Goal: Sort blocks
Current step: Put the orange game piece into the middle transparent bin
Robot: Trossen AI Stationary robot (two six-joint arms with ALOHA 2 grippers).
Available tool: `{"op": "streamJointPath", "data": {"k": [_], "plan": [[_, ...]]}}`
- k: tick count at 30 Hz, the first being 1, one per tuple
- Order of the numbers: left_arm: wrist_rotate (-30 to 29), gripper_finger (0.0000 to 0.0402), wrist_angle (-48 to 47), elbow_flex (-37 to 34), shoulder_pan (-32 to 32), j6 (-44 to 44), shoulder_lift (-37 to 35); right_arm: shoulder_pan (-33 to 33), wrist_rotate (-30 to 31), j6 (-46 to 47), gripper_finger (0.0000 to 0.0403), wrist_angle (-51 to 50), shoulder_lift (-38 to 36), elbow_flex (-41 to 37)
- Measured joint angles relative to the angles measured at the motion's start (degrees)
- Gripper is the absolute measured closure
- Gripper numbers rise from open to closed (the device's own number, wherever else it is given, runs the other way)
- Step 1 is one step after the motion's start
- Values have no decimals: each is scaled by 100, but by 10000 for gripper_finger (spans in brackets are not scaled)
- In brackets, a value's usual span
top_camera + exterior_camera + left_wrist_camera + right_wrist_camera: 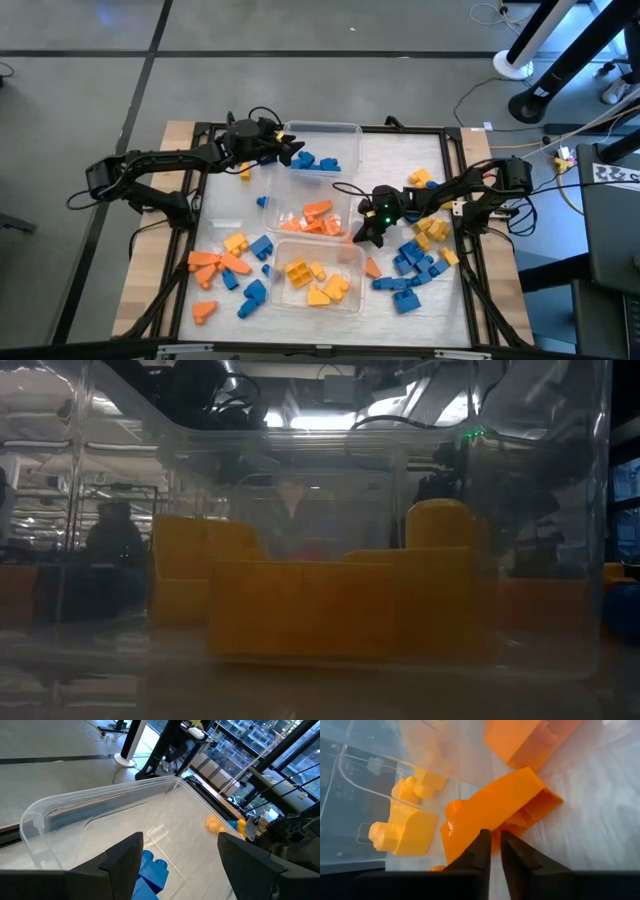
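Note:
Three clear tubs stand in a row down the table's middle. The far tub (pixel 322 127) holds blue blocks (pixel 150 870), the middle tub (pixel 345 205) orange blocks (pixel 315 218), and the near tub (pixel 352 262) yellow blocks (pixel 300 610). My left gripper (pixel 292 152) (pixel 177 840) hangs open above the far tub's left part, over the blue blocks and clear of them. My right gripper (pixel 365 235) (pixel 495 839) is low at the middle tub's near right corner. Its fingers are shut to a thin slit at an orange wedge block (pixel 492 812) lying on the table. My right gripper's fingertips (pixel 484 840) meet the near lower edge (pixel 470 832) of the orange wedge block, slanting down onto it. The block lies on the table with its hollow side (pixel 540 802) showing. I cannot tell whether the fingers pinch that edge.
Loose blocks lie on both sides of the tubs: orange, blue and yellow ones at the near left (pixel 230 270), blue and yellow ones at the right (pixel 420 260). A yellow block (pixel 243 172) and a blue block (pixel 263 201) lie by the far tub.

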Motion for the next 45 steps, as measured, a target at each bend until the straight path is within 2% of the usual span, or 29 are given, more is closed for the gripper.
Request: {"op": "streamJointPath", "data": {"k": [7,11,15,25,45], "plan": [[-1,155,-2,0,1,0,0,0,-75,262,262,-2,-7,4],[0,155,-3,-1,0,0,0,2,-542,284,230,-7,-7,4],[-2,155,-4,1,0,0,0,6,-685,255,225,1,-7,2],[0,155,-7,-1,2,0,0,2,-178,147,224,157,5,-4],[0,155,-9,0,2,0,-2,7,26,352,224,391,66,66]]}}
